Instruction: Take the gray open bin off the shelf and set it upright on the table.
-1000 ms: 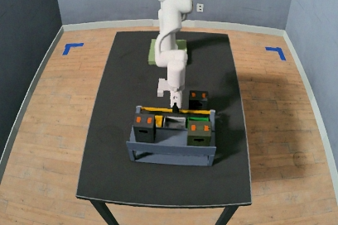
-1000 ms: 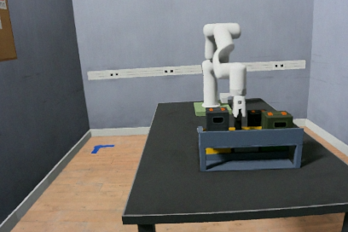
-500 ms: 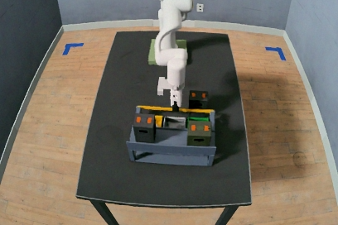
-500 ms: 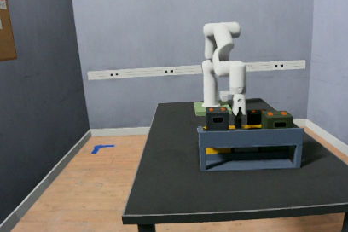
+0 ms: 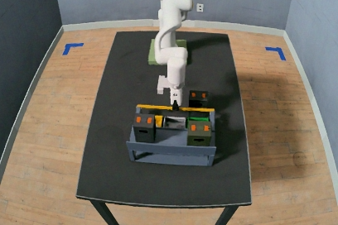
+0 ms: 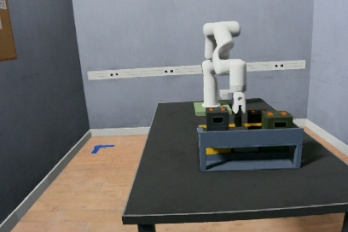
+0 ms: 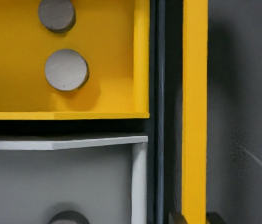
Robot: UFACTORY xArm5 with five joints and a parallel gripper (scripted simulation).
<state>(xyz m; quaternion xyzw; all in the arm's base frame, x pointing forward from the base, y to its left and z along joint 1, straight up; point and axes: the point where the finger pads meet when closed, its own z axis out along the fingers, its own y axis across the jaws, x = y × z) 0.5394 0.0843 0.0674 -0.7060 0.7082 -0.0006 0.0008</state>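
The gray open bin stands on the blue-gray shelf, between a yellow open bin and a green one. In the wrist view the gray bin fills the lower left, with one gray disc part just showing at its bottom edge. The yellow bin above it holds two gray discs. My gripper reaches down at the shelf's back edge, just behind the gray bin. Its fingertips sit on either side of the shelf's yellow back rail and are shut on it. The gripper also shows in the exterior view.
A black closed bin and an olive closed bin stand at the shelf's front corners. Another dark bin sits on the table just behind the shelf. A green base plate lies under the arm.
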